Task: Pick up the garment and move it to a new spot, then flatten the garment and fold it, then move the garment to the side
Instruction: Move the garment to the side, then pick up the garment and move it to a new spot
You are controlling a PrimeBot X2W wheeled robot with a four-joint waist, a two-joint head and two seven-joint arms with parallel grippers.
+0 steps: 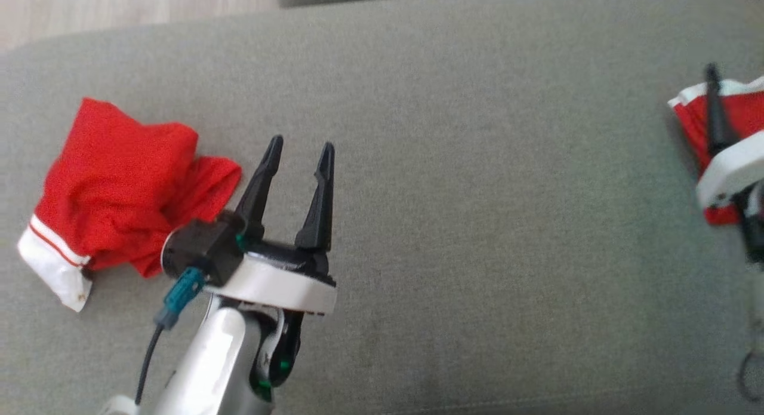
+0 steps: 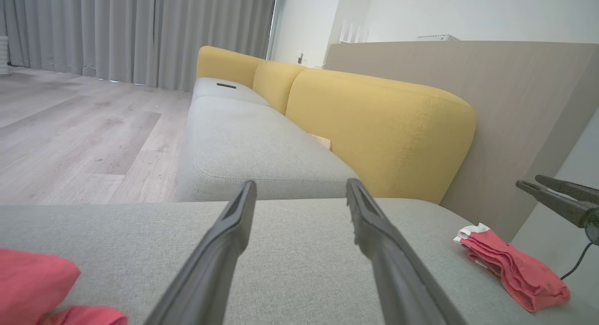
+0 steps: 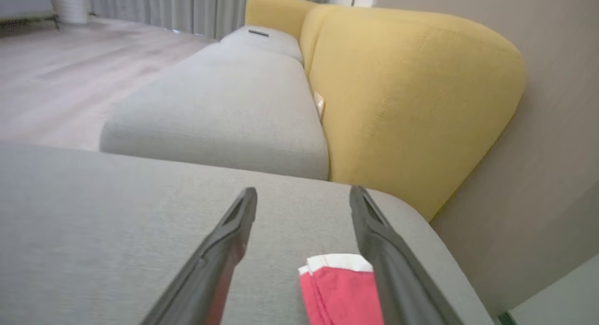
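Head view suggests setting-aside is finished, folded garment [image 1: 746, 113] under the open, empty right gripper [image 3: 303, 191]; the open left gripper [image 1: 301, 145] should next grasp the crumpled garment [image 1: 119, 188].

Grey cushion [image 1: 477, 224] bears crumpled garment [image 1: 119, 188], folded garment [image 1: 743, 113]

crumpled garment [image 1: 119, 182]: red, white hem band with a thin red stripe
folded garment [image 2: 514, 269]: red, white edge
seat cushion [image 1: 477, 224]: plain grey weave
sofa backrest [image 2: 383, 128]: mustard yellow
floor [image 2: 70, 128]: pale wood grain
curtains [image 2: 131, 30]: grey, vertical pleats
left gripper [image 1: 301, 149]: black fingers, white collar
cable plug [image 1: 182, 292]: teal
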